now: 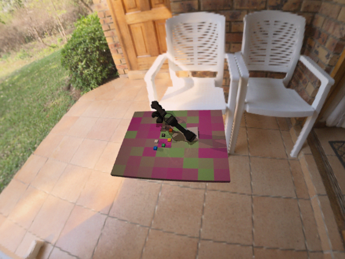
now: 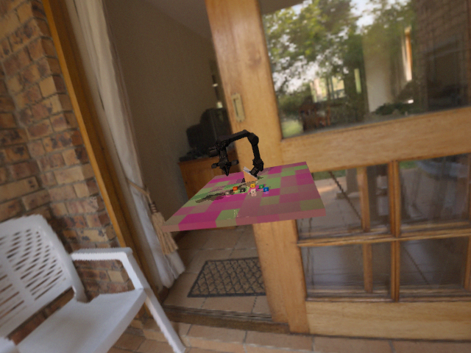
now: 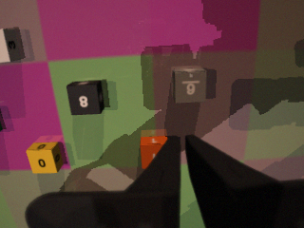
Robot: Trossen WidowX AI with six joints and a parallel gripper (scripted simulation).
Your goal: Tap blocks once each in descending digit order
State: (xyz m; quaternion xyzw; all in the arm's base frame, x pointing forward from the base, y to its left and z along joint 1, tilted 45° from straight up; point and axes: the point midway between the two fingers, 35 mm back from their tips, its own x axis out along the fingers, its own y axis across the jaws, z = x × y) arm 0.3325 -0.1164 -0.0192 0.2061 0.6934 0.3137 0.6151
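Observation:
My gripper (image 2: pixel 227 174) (image 3: pixel 180 142) is shut with nothing between its tips, raised above the table. In the wrist view its tips overlap the orange block (image 1: pixel 170 130) (image 2: pixel 235 188) (image 3: pixel 151 151), whose 1 is partly hidden. The grey block (image 2: pixel 227 193) (image 3: pixel 189 86) with an underlined 6 lies in shadow beyond the tips. The black block (image 1: pixel 163 135) (image 2: pixel 242 190) (image 3: pixel 84 99) shows 8, the yellow block (image 1: pixel 168 139) (image 2: pixel 252 185) (image 3: pixel 44 159) 0, the white block (image 1: pixel 156 141) (image 3: pixel 10 45) 3. The digits on the green block (image 1: pixel 163 144) and blue block (image 1: pixel 154 148) are unreadable.
The blocks stand close together on the patchwork table (image 1: pixel 172 172) (image 2: pixel 277 212). A pale flat-sided object (image 1: pixel 193 129) (image 2: pixel 249 176) stands by the arm's base. The arm reaches over the table and casts shadows around the grey and orange blocks.

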